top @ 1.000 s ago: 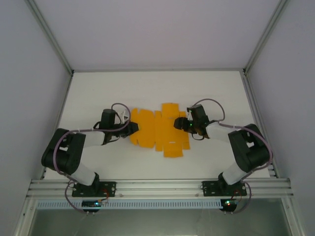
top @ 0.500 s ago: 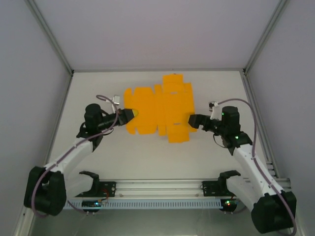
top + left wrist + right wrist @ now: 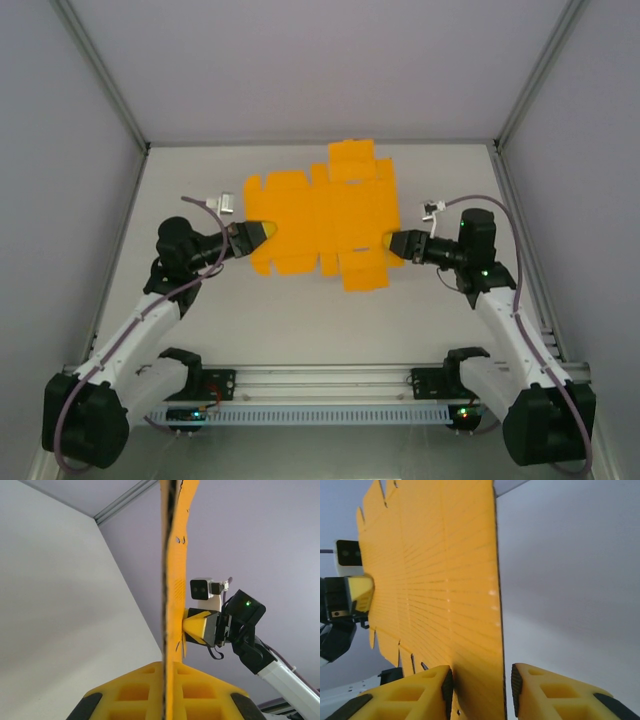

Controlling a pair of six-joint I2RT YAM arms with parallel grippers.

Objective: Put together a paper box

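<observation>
1. Top external view showed the paper box (image 3: 320, 225) as a flat, unfolded die-cut sheet, spread between the two arms above the far half of the table (image 3: 300, 320). Both wrist views had wall behind the card, so I judged it was held up in the air.
2. The left gripper (image 3: 258, 235) was clamped tight on the sheet's left edge. In the left wrist view the card ran edge-on straight into its closed jaws.
3. The right gripper (image 3: 400, 243) sat at the opposite, right edge. In the right wrist view the edge lay between its jaws, one jaw against the card and the other just apart from it. The jaws were partly open around the card and were not pinching it.
4. From the right gripper the sheet lay to the left, its body running left to right from one gripper to the other. A column of flaps crossed it from far to near. Each gripper was at its own edge, so neither was nearer.
5. By my reading, the next move depended on the right jaws closing squarely on that edge. Pinched at only one side, thin card could sag or swing.
</observation>
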